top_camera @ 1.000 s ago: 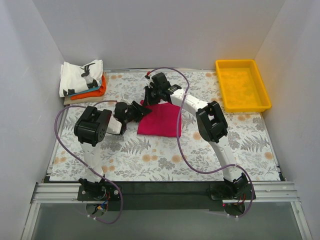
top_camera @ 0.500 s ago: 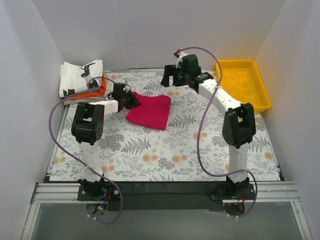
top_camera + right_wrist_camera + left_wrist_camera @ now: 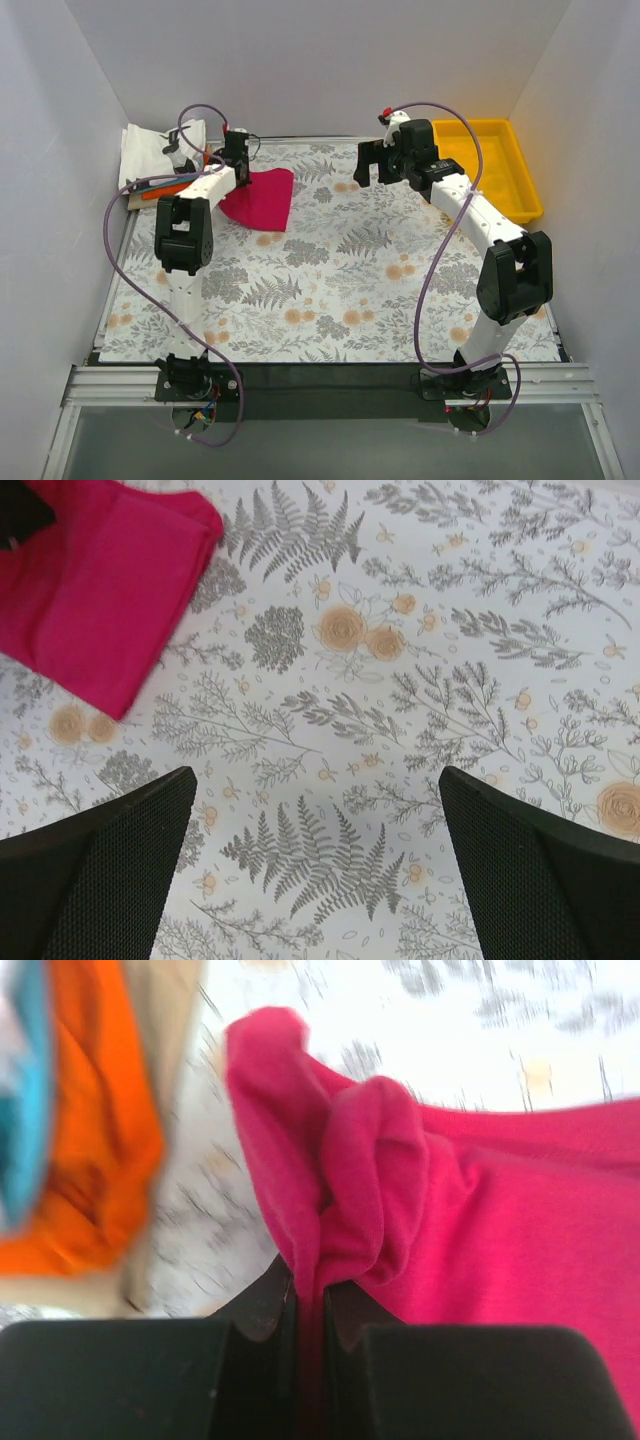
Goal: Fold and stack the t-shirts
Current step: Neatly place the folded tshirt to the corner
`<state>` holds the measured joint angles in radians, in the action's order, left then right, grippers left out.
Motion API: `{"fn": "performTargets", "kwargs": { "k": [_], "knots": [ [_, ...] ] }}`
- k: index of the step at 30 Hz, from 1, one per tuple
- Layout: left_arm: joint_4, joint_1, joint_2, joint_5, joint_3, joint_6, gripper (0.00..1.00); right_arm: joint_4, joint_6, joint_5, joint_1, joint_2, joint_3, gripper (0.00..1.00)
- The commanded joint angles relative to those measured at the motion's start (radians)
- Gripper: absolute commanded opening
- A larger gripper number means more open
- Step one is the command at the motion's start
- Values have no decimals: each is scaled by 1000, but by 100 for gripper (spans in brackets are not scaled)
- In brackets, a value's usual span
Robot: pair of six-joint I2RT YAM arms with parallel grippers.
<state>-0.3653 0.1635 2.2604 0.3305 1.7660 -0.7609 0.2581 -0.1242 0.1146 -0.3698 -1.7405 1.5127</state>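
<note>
Magenta-red t-shirt [image 3: 480, 1220] is clamped by its bunched edge in the left hand [image 3: 310, 1310], right hand [image 3: 315, 780] gaping well apart.

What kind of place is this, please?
Likely a robot test cell, not a home: plain white walls box in a cloth-covered table, and the left arm and right arm are bolted to a metal rail.

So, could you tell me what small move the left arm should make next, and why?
Probably lift the magenta shirt slightly and carry it left over the stack. The left gripper is shut on a bunched edge of it, while most of the cloth lies on the table beside the orange shirt. The right gripper is open and apart.
</note>
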Motion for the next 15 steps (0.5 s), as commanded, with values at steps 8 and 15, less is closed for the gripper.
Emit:
{"fn": "performTargets", "kwargs": {
  "k": [8, 15],
  "knots": [
    [-159, -131, 123, 22, 476, 133, 0, -19, 35, -9, 0, 53, -54, 98],
    [-113, -136, 108, -2, 575, 187, 0, -19, 34, -4, 0, 38, -58, 98]
  ]
}}
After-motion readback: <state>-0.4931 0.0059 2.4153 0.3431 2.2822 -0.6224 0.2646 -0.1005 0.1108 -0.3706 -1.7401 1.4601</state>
